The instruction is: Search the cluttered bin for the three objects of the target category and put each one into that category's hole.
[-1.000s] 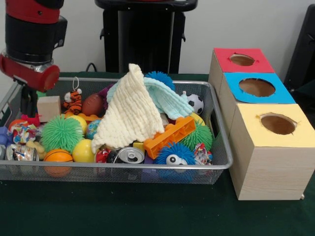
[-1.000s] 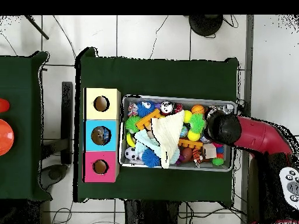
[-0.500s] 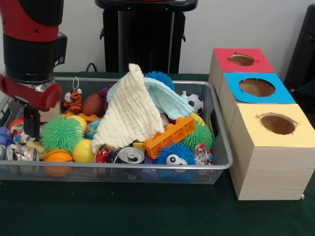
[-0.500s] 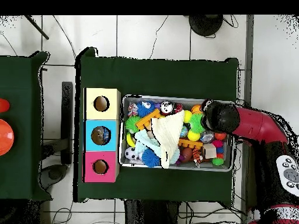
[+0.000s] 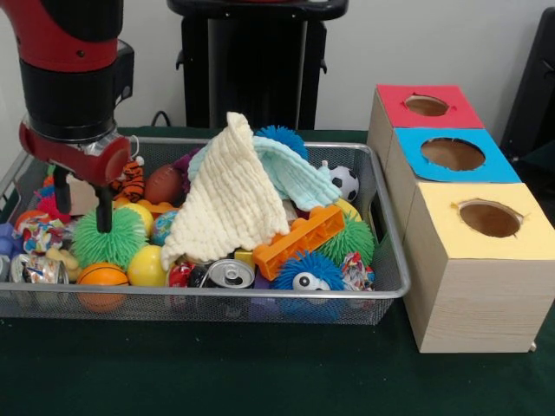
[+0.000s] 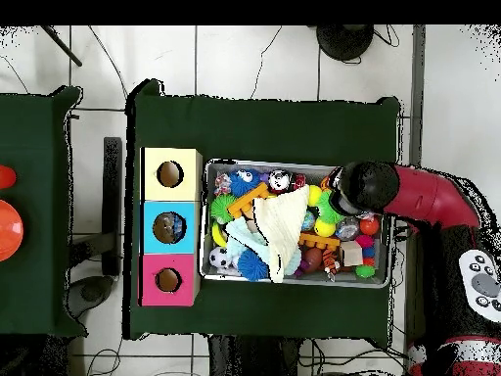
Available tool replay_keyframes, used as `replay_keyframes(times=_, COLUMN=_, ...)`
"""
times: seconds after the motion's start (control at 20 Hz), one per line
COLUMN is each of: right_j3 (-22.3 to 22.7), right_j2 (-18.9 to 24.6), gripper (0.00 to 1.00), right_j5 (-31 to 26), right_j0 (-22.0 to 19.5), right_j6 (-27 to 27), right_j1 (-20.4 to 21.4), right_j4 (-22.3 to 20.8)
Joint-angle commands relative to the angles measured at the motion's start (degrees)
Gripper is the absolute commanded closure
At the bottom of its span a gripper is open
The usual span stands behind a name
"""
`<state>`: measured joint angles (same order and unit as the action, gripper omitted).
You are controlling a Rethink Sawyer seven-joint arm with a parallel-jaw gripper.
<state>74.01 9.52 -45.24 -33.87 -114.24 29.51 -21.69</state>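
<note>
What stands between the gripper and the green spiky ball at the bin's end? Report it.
Nothing visible. The gripper is right above the green spiky ball, with no toy or cloth between them. The cream cloth drapes the bin's middle, off to the side.

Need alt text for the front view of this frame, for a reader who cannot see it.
A red and black robot arm lowers its gripper onto a green spiky ball at the left end of a wire bin crammed with toys, balls, a can and two draped cloths. To the right stand three wooden boxes with round holes, topped red, blue and yellow.
</note>
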Motion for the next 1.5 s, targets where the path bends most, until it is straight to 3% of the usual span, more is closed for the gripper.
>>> replay_keyframes(times=0.05, right_j3=-2.2, right_j2=4.9, gripper=0.00, right_j5=-6.2, right_j0=0.3, right_j6=10.2, right_j1=-1.0, right_j4=-0.9)
replay_keyframes(times=0.6, right_j3=-1.4, right_j2=6.9, gripper=0.00, right_j5=9.7, right_j0=-1.5, right_j6=7.4, right_j1=-10.7, right_j4=-3.2)
replay_keyframes(times=0.75, right_j3=-0.9, right_j2=9.0, gripper=0.00, right_j5=8.4, right_j0=-2.6, right_j6=9.7, right_j1=-12.8, right_j4=-1.7)
replay_keyframes(times=0.9, right_j3=0.4, right_j2=9.2, gripper=0.00, right_j5=5.6, right_j0=-2.4, right_j6=9.9, right_j1=-11.9, right_j4=-1.0)
replay_keyframes(times=1.5, right_j3=-2.1, right_j2=3.4, gripper=0.00, right_j5=-2.9, right_j0=0.9, right_j6=10.5, right_j1=-8.4, right_j4=-5.9)
